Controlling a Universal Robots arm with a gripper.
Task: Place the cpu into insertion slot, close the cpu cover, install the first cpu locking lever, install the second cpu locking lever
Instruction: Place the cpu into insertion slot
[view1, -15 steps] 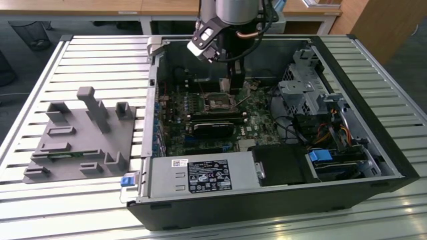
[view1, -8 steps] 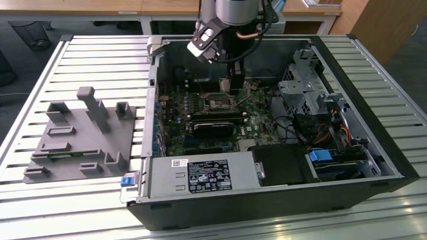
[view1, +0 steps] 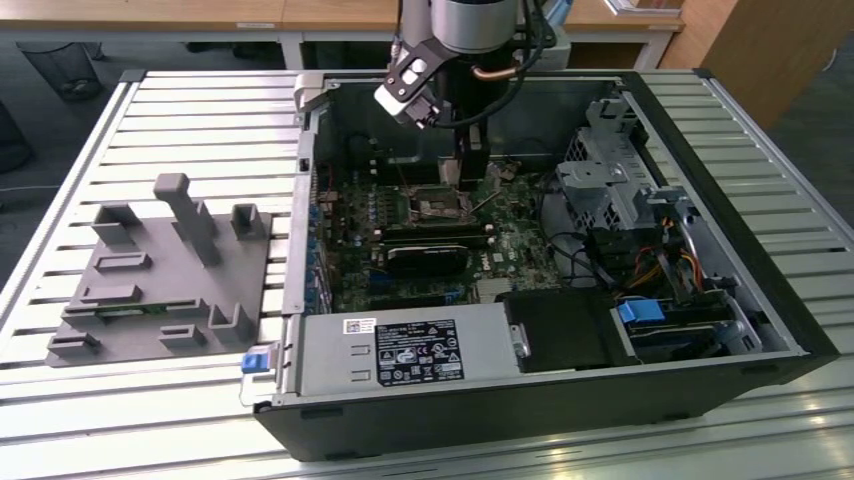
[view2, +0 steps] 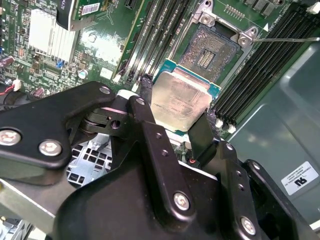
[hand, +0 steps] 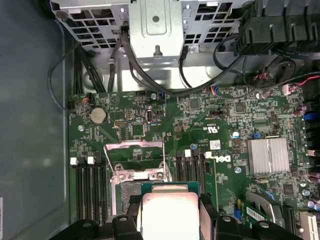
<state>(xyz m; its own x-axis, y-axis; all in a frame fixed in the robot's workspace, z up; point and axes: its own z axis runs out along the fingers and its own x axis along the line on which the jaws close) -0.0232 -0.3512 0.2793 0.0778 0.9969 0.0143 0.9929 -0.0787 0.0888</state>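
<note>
My gripper (view2: 175, 107) is shut on the cpu (view2: 180, 100), a pale silvery square chip pinched at two opposite edges by the black fingers (view2: 202, 132). The chip hangs level just above the green board, close beside the insertion slot (view2: 212, 50), which lies open and bare with its dark contact field showing. In the first wrist view the cpu (hand: 170, 215) sits between the fingers, and the cpu cover (hand: 134, 146) stands swung up behind the insertion slot (hand: 128, 192). A thin locking lever (view2: 290, 39) sticks out sideways. In the exterior view my gripper (view1: 454, 180) reaches down into the case over the insertion slot (view1: 438, 207).
The open computer case (view1: 747, 300) lies on a slatted table. A black block (view1: 427, 255) sits just before the socket, with memory slots (view2: 250, 70) alongside it. There are cables (hand: 150, 82) and a drive cage (view1: 607, 185) nearby. A grey fixture (view1: 160, 270) stands at the exterior view's left.
</note>
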